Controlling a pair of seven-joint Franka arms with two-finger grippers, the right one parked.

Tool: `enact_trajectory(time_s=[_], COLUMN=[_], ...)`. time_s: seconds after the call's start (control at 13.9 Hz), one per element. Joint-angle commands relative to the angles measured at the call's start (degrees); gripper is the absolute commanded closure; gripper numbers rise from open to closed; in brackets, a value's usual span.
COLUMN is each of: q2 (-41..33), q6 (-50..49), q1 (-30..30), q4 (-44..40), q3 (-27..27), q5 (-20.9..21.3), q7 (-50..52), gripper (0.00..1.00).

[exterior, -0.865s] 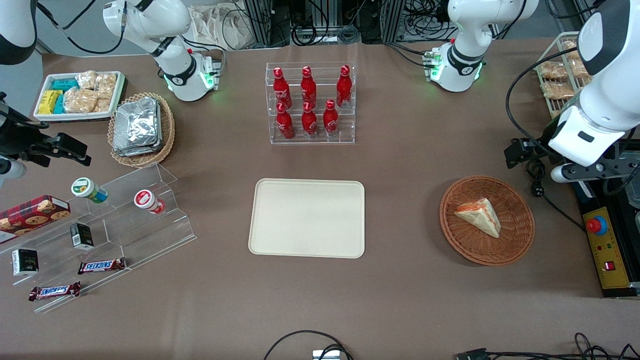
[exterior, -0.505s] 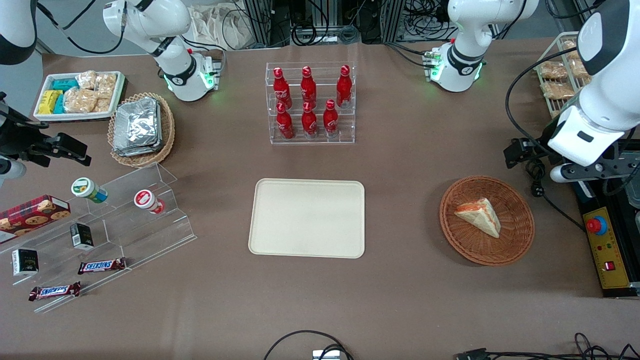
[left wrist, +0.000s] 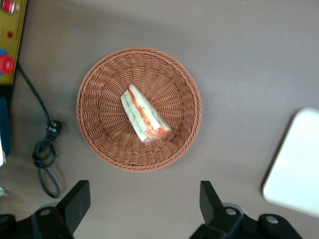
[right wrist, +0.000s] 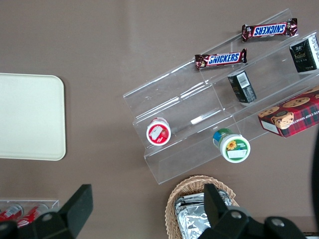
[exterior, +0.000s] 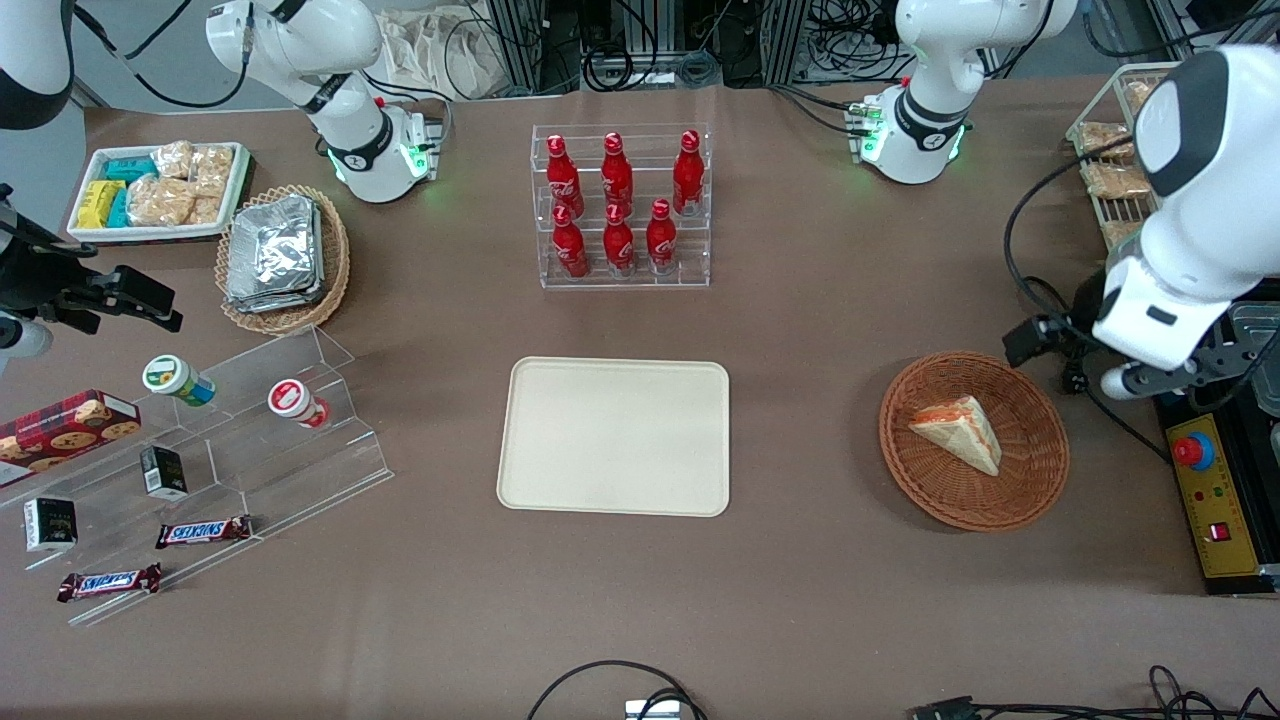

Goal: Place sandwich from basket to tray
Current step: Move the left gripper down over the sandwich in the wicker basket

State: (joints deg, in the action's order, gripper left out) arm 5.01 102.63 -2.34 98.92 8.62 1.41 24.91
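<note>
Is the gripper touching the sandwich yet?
Apart. In the left wrist view the open gripper hangs beside the basket, with bare table and wicker showing between its fingers and the sandwich.

Bright, even overhead light — soft shadows, sharp.

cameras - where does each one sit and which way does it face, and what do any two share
Front view: high above the table, looking down on basket, sandwich and tray; both arms show.
Left wrist view: on the working arm, facing down at the sandwich in the basket; the open end effector hangs above the table beside the basket.
Right wrist view: on the parked arm, facing down at the snack shelf and a tray edge.
All three share the tray.
</note>
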Motion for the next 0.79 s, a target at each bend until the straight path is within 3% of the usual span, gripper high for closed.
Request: enact_trajectory(time_s=[0.0,0.14,0.72], q2=[2.81,3.43,8.53], q6=[6.32,14.4,30.76], q1=[-0.73,-1.08,-1.61], q4=[3.62,9.76,22.18], q3=[0.52,0.43,0.17], q5=[1.66,3.6,3.34], q7=[9.96,12.6,22.36], gripper=[0.03,0.03,0.03])
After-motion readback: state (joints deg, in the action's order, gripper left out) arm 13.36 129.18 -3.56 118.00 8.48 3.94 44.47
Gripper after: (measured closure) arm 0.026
